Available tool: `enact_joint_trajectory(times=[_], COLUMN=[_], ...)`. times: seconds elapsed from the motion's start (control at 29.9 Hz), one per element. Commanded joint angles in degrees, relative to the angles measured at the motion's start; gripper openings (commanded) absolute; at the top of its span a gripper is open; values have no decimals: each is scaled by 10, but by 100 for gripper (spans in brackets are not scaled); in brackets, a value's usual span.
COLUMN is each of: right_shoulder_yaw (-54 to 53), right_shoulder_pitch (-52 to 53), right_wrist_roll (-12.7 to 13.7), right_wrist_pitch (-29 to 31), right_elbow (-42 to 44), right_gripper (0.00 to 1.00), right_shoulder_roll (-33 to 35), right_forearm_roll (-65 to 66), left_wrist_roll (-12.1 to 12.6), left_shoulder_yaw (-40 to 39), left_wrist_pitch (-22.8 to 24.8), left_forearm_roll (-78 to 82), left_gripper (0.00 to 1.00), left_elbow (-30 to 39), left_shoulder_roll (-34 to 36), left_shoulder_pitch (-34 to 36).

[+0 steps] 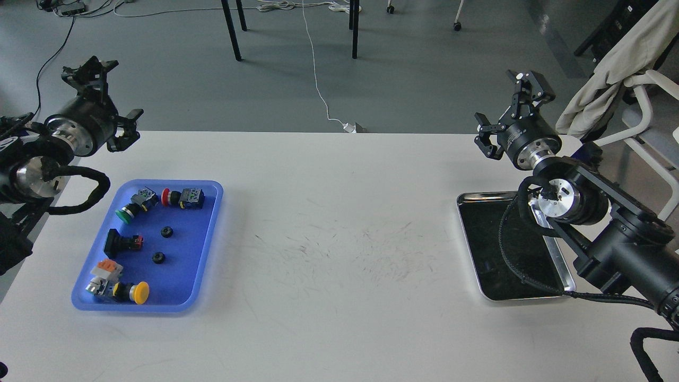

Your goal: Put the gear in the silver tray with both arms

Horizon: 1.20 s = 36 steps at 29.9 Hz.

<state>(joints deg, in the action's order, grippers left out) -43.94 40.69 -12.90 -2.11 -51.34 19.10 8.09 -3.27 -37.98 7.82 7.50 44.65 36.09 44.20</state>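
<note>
Two small black gears (166,232) (158,258) lie in the blue plastic tray (211,187) on the left of the white table. The silver tray (520,297) rests at the right; its dark bottom holds nothing that I can see, and my right arm covers its right part. My left gripper (109,99) hovers open over the table's back left corner, well above and behind the blue tray. Behind the silver tray, my right gripper (505,109) is raised and open. Neither gripper holds anything.
The blue tray also holds several push-button switches: a green one (126,213), a red one (168,197), a yellow one (139,293) and a black one (118,242). A chair with draped cloth (610,74) stands off the table's right end.
</note>
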Motion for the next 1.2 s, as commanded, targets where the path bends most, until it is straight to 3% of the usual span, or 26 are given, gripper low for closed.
enact_joint_trajectory(times=[0.0, 0.2, 0.37, 0.47, 0.57, 0.64, 0.8, 0.97, 1.17], right_shoulder_yaw=[0, 0, 0, 1, 1, 0, 0, -1, -1], right_shoulder_pitch=[0, 0, -1, -2, -4, -4, -4, -5, -6], right_wrist_roll=[0, 1, 1, 1, 1, 1, 1, 1, 1], right_wrist_pitch=[0, 0, 0, 0, 0, 0, -1, -1, -1], right_elbow=[1, 0, 0, 0, 0, 0, 0, 0, -1], right_gripper=[99, 99, 99, 99, 99, 99, 99, 99, 99], right_shoulder_roll=[1, 1, 1, 1, 1, 1, 1, 1, 1], right_forearm_roll=[0, 0, 0, 0, 3, 7, 7, 7, 7], left_wrist_roll=[0, -11, -16, -63, -133, -155, -154, -147, -87], left_shoulder_yaw=[2, -4, -28, -28, -18, -11, 18, 25, 55], left_wrist_pitch=[4, 11, 66, 78, 79, 76, 78, 115, 133], left_forearm_roll=[1, -6, -6, -6, 3, 6, 7, 8, 7], left_gripper=[99, 99, 99, 99, 99, 99, 99, 99, 99], left_elbow=[1, 0, -11, -26, -28, -29, -28, -27, -33], left_shoulder_roll=[-1, 2, 2, 1, -1, -1, -1, 8, 12], left_shoulder_pitch=[-1, 0, -1, -1, -1, -3, -1, 14, 38])
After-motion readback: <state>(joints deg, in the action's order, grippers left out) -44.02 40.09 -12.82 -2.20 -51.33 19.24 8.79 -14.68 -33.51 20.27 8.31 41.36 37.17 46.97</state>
